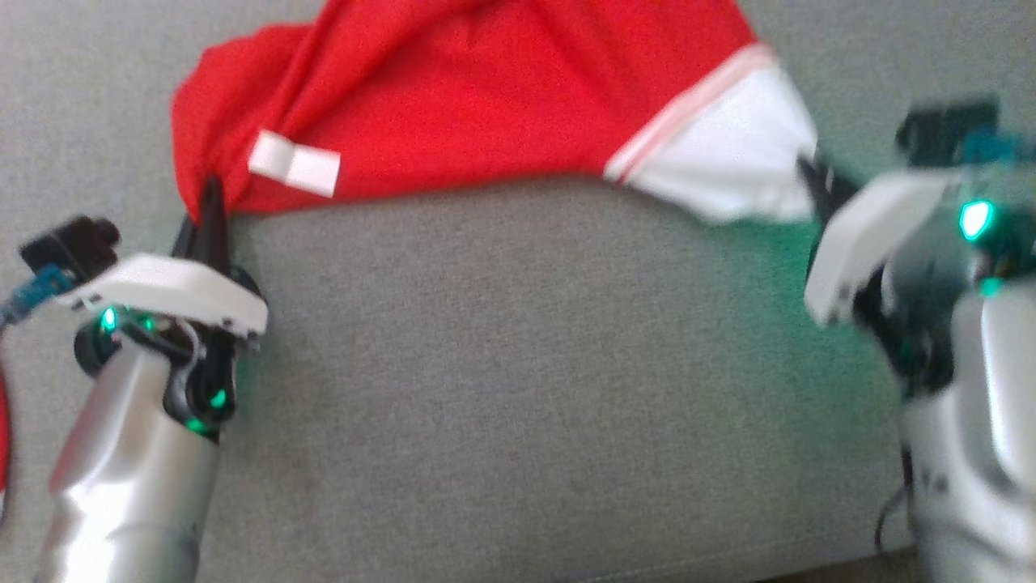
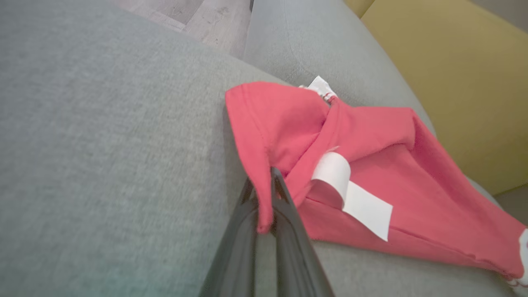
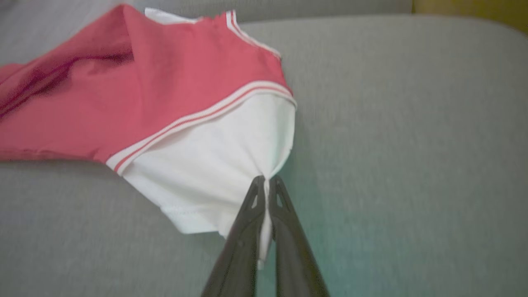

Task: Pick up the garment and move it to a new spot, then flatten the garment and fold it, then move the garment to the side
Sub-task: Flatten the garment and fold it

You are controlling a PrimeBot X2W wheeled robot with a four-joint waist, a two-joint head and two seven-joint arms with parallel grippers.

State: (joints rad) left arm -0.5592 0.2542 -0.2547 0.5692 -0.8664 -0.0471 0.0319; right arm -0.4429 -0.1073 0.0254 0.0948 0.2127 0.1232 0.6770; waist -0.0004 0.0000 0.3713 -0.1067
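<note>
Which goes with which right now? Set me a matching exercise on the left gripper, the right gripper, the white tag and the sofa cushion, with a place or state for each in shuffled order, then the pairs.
Things:
1. left gripper
2. right gripper
3. white tag
4. sofa cushion

Places and states:
A. grey, lying under the garment
B. shut on the garment's white part
C. shut on a red corner of the garment
D. sticks out from the red cloth, near the left gripper

Pairs: 1-C, 2-B, 3-D, 4-A
</note>
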